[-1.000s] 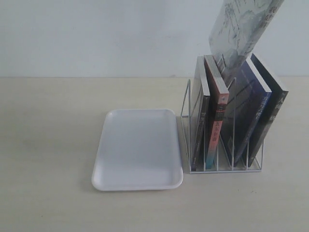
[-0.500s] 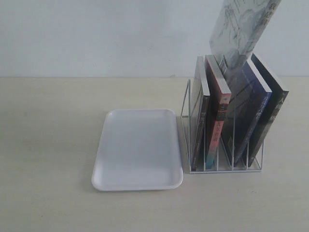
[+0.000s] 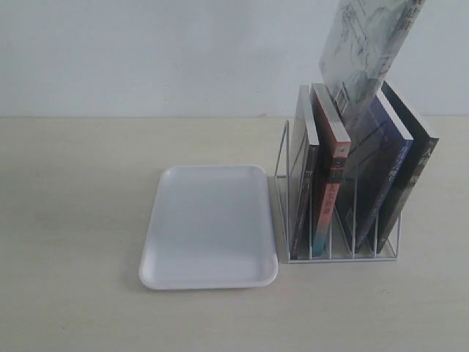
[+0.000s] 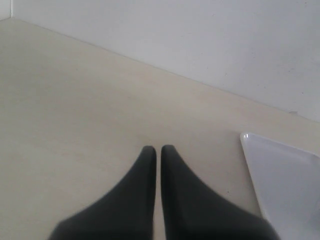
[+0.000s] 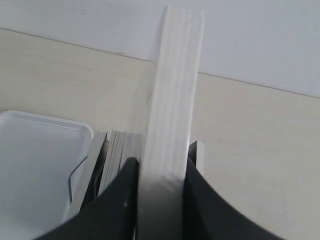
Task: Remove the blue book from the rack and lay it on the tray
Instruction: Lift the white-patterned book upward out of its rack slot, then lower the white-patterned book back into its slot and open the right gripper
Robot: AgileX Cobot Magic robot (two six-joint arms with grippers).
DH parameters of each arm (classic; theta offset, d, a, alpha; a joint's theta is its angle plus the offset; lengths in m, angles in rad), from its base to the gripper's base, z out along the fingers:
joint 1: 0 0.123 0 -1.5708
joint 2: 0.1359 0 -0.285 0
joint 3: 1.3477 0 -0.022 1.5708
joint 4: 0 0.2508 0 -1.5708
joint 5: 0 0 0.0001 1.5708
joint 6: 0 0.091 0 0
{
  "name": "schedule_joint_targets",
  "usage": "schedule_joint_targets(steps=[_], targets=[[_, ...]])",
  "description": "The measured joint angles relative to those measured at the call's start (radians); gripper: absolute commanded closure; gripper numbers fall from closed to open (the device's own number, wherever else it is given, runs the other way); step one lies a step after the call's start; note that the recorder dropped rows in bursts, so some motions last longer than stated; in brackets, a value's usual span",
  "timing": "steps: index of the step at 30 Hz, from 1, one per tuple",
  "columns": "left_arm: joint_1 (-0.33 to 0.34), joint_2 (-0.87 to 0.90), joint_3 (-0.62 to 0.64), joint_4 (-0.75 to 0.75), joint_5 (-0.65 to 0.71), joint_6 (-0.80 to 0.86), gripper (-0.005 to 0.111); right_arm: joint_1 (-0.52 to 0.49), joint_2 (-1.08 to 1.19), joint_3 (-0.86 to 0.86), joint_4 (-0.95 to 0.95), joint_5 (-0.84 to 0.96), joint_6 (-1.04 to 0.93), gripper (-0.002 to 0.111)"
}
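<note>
right gripper [image 5: 160, 167] clamped on the pale book [image 3: 366, 44] above the rack [image 3: 343, 257]; left gripper [image 4: 158, 149] pinched together, empty

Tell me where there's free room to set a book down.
The white tray lies bare, and so does the tabletop left of it. The right side is crowded: the rack is packed with books, and the right gripper holds a pale book over it.

Pale book [image 3: 366, 44] tilted, up high; dark book [image 3: 419, 158] leaning, far right; light desk [image 3: 73, 220]; plain white wall [image 3: 146, 51].
</note>
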Motion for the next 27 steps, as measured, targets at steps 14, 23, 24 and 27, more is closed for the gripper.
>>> schedule_joint_targets(steps=[14,23,24,27], targets=[[0.000,0.000,0.000,0.000,0.000,0.000,0.103,0.000,0.000,0.000,-0.003,0.004,-0.013,0.108],[0.000,0.000,0.000,0.000,0.000,0.000,0.103,0.000,0.000,0.132,-0.007,-0.004,-0.012,0.108],[0.000,0.000,0.000,0.000,0.000,0.000,0.103,0.000,0.002,0.156,-0.005,-0.004,-0.010,0.108],[0.000,0.000,0.000,0.000,0.000,0.000,0.103,0.000,0.002,0.222,0.007,-0.011,0.003,0.108]])
